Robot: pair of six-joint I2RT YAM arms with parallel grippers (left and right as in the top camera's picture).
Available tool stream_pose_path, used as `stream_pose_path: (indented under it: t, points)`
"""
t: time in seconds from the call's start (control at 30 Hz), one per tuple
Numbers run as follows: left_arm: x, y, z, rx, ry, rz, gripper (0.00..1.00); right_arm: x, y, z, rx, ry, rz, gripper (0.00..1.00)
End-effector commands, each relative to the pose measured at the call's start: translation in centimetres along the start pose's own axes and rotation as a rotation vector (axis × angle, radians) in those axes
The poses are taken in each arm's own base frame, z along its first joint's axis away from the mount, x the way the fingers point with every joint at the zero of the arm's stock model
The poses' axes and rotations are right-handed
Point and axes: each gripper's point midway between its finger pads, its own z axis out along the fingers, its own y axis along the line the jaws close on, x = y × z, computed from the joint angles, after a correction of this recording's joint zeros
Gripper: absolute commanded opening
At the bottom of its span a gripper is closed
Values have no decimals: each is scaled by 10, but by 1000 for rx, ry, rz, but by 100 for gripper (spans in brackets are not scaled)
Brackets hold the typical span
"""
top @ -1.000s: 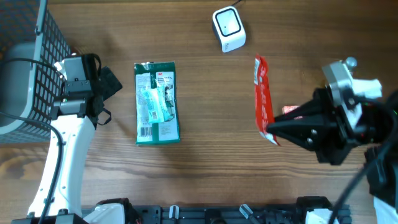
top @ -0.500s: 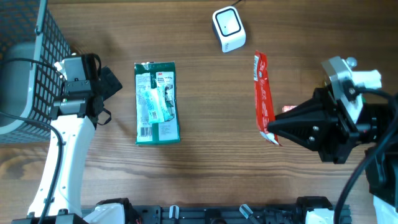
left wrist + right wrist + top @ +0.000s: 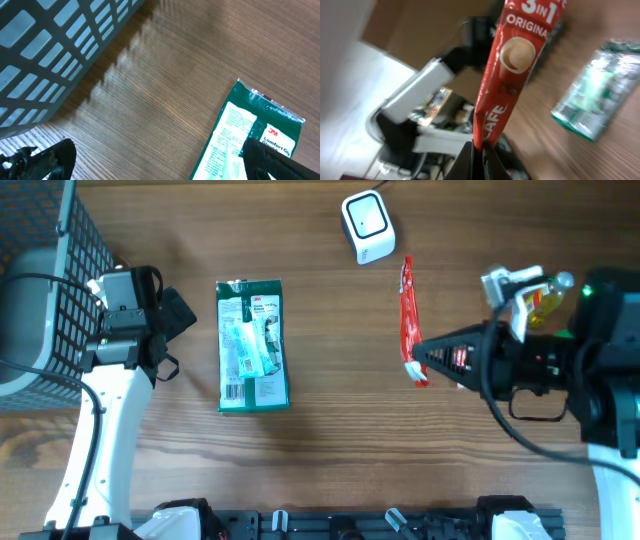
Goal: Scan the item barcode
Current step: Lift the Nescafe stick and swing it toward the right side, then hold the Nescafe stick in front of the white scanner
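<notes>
- The sachet (image 3: 407,320), a red coffee stick, is the thing to scan. One end is just beside the scanner (image 3: 367,225), on the right arm's side, and the rest runs away from it toward the robot.
- The right claw (image 3: 425,362) is clenched on the sachet's end farthest from the scanner. The right wrist view shows the sachet (image 3: 512,65) pinched at its bottom edge by that claw (image 3: 477,150).
- Gripping one end probably leaves both printed faces free to show to the scanner.
- From overhead the sachet looks edge-on, so it seems raised off the surface (image 3: 330,450) and turned on its side.
- The wrist view shows only the front print. No barcode is visible, so it is likely on the other face.
- The left claw (image 3: 175,320) is released and empty, well apart from the scanner, between the basket (image 3: 40,270) and the green pack (image 3: 252,345). It seems parked out of the way.
- The green pack lies flat, apparently waiting.
- Next, the barcode face likely needs turning toward the scanner.
</notes>
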Motion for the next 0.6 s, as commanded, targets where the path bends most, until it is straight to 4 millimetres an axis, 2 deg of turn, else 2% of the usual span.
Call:
stream_pose_path:
  t: [0.0,0.17,0.43,0.57]
  points:
    - [-6,3,-3,-10,-18,3,100,3,-50,1,202,31,-47,4]
    - [-6,3,-3,-10,-18,3,100,21,-101,0,403,129,54,4]
    - [-6,3,-3,-10,-18,3,100,39,-131,18,484,247,89,4]
    - [-6,3,-3,-9,-18,3,100,43,-157,18,635,263,154,4]
